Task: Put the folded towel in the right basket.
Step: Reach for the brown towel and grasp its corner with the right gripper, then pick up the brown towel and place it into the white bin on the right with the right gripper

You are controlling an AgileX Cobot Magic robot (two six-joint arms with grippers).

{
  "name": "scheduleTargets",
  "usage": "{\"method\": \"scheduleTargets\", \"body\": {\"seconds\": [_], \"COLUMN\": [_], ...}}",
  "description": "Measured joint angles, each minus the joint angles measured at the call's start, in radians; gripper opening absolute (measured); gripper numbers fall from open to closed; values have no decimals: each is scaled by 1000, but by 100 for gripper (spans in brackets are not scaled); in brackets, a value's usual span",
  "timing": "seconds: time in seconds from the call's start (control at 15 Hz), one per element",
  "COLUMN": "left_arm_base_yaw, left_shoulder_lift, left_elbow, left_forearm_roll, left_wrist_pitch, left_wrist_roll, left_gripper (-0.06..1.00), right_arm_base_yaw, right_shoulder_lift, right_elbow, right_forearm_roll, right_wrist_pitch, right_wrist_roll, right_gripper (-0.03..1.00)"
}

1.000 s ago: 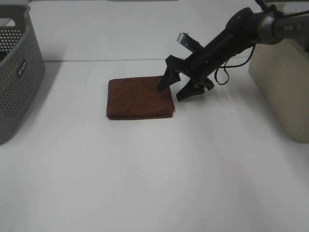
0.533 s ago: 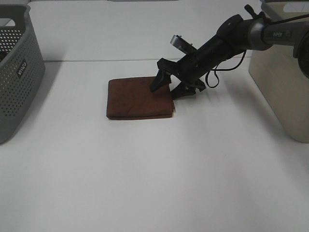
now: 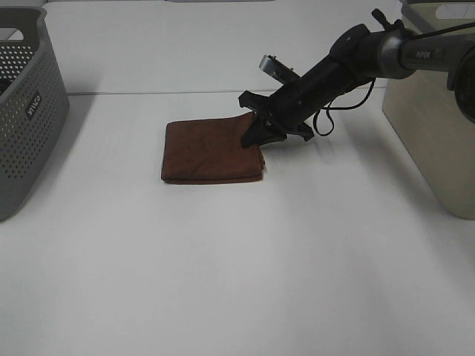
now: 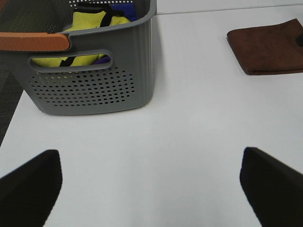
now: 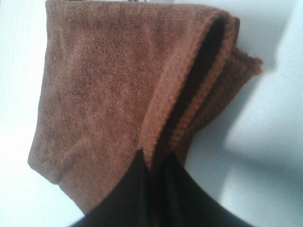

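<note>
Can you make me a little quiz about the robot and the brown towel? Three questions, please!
1. True or false: the right gripper is shut on the edge of the towel.
2. What shows inside the grey basket?
A. a yellow thing
B. a brown towel
C. nothing at all
3. Fill in the gap: the left gripper is ____ and holds nothing.

Key: 1 true; 2 A; 3 open.
</note>
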Motion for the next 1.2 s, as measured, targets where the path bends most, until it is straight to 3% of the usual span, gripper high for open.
{"method": "scheduleTargets", "body": {"seconds": [0.33,0.73,0.8,1.2], "left_arm_base_yaw": [0,0,0,0], "left_shoulder_lift": [0,0,0,0], "left_elbow": [0,0,0,0], "left_forearm_roll": [0,0,0,0], "left_wrist_pitch": [0,0,0,0], "left_wrist_roll": [0,0,0,0], "left_gripper": [97,97,97,97], "right_arm_base_yaw": [0,0,0,0], "right_shoulder_lift": [-44,-276,-328,-680], "right_elbow": [0,0,0,0], "right_forearm_roll": [10,-40,-69,-463], "right_wrist_pitch": [17,140,145,160], "right_wrist_roll": [-25,-53,-53,75], "right_gripper": [2,2,2,2]}}
